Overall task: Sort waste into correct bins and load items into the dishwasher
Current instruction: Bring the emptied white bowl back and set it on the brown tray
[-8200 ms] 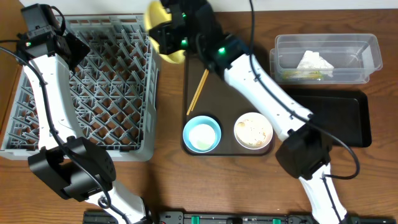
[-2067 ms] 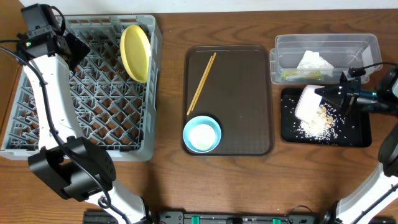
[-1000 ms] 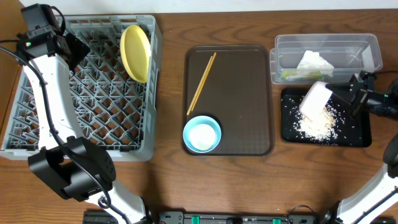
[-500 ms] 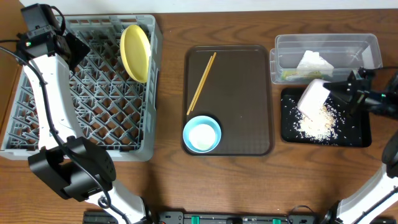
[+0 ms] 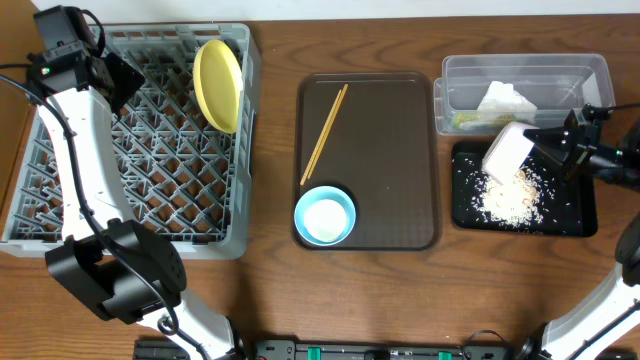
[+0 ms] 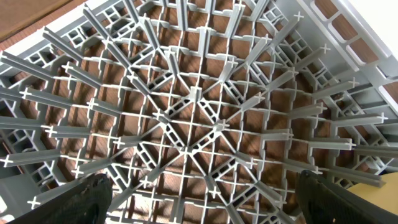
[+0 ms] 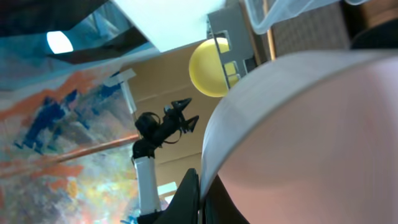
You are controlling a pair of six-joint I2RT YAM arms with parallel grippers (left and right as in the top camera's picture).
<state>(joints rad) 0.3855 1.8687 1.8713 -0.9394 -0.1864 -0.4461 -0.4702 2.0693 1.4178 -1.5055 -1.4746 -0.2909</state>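
In the right gripper [image 5: 548,150], clamped by the rim: one white bowl [image 5: 507,152], tipped over one black tray [image 5: 575,218] strewn with rice scraps [image 5: 508,200]. Just beside that gripper, one clear tub [image 5: 560,75]: one paper piece [image 5: 505,98], one wrapper [image 5: 478,122]. Well off toward the other arm, one brown tray [image 5: 385,150]: one blue bowl [image 5: 325,215], one pair of chopsticks [image 5: 325,133]. Beneath the left gripper [image 6: 199,193], fingers spread and empty: one dish rack [image 5: 150,170], one yellow plate [image 5: 218,83] standing in it.

The wooden table [image 5: 270,290] bears a dish rack [image 5: 150,165] at nine o'clock, serving tray [image 5: 385,150] centrally, clear tub [image 5: 523,63] at two, black tray [image 5: 572,216] at three.
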